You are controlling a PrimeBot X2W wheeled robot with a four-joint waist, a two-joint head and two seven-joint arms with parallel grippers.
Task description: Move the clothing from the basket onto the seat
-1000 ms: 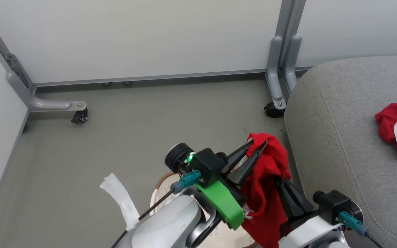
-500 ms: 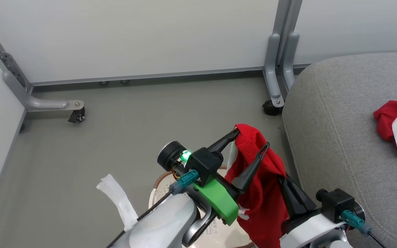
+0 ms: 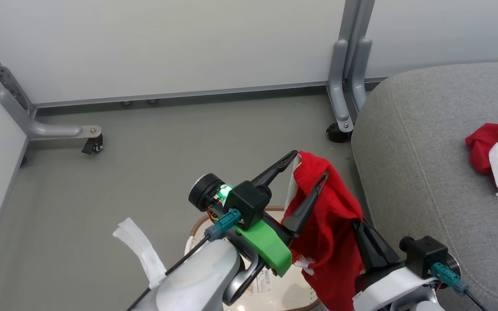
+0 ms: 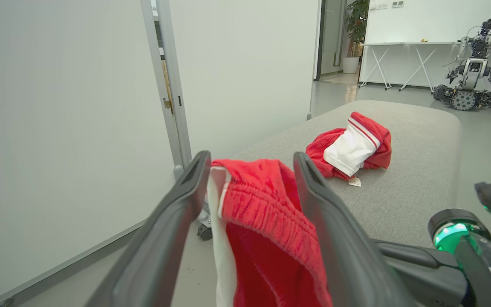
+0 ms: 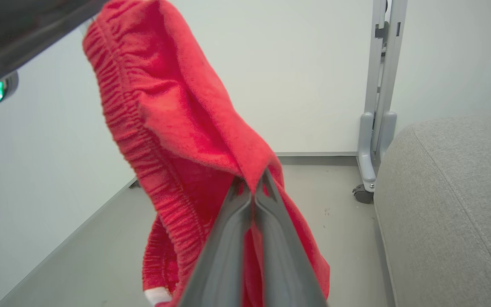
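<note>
A red garment (image 3: 331, 216) of the clothing hangs in the air above the floor, just left of the seat (image 3: 426, 142). My right gripper (image 3: 358, 226) is shut on a fold of it (image 5: 254, 194). My left gripper (image 3: 309, 166) is open, and the garment's ribbed waistband (image 4: 262, 200) lies loosely between its spread fingers (image 4: 196, 175). Another red and white garment (image 3: 497, 151) lies crumpled on the grey seat (image 4: 416, 170). The basket's brown rim (image 3: 195, 226) shows below my left arm, mostly hidden.
White partition panels on grey posts with casters (image 3: 337, 133) stand behind the floor and next to the seat's corner. A white strip (image 3: 138, 248) hangs off my left forearm. Far off, another robot (image 4: 471, 25) stands near white tables.
My left gripper has opened and let go of the red garment, which the right gripper still holds. The head camera has shifted slightly.
</note>
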